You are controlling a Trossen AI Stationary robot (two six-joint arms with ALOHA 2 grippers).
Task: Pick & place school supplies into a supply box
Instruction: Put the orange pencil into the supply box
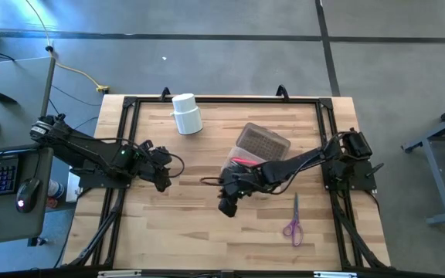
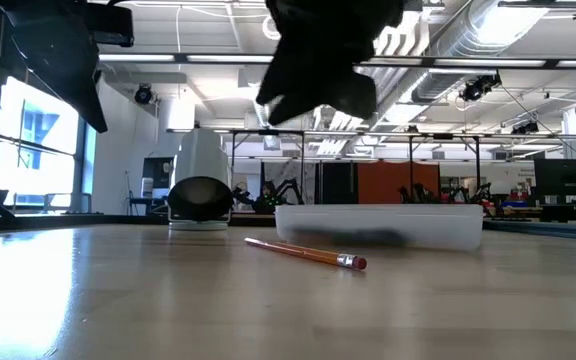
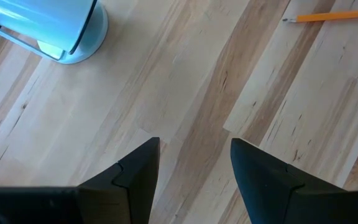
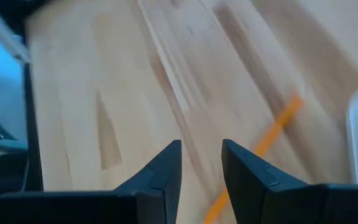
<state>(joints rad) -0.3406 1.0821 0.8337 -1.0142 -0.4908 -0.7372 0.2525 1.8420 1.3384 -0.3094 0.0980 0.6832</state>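
An orange pencil is being approached for pick-up.
The right pincer [image 4: 201, 163] is held released above the table [image 1: 207, 232], nothing grasped; the pencil [image 2: 305, 253] lies just beside the supply box [image 1: 261, 144]. A descent and clench are called for next. The left pincer [image 3: 194, 165] waits released.

— Left arm? 
— It hung raised at the table's left side, its left gripper [image 3: 194, 168] empty with dark fingers parted.

— Right arm? 
— It reached toward mid-table, its right gripper [image 4: 201, 165] raised, fingers slightly apart, gripping nothing.
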